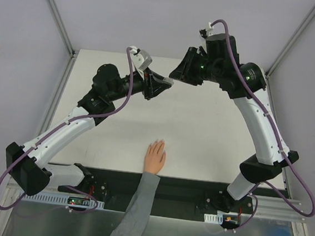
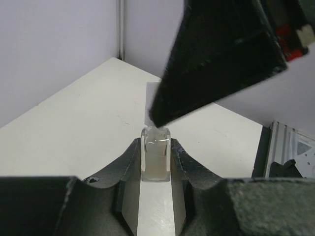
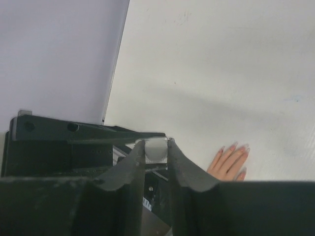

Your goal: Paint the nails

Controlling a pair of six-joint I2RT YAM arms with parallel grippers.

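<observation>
Pale nails (image 3: pixel 234 144) tip a flat hand (image 1: pixel 155 157) on the counter (image 1: pixel 201 128), well apart from left fingers (image 1: pixel 163 85) clamping a bottle (image 2: pixel 156 160) and right fingers (image 1: pixel 180 71) pinching a pale cap (image 3: pixel 156 150).

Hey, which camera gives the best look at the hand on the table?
The top external view: the whole hand lies flat and uncovered. The right wrist view catches only its fingers, the right gripper hiding the palm. The left wrist view misses it.
</observation>
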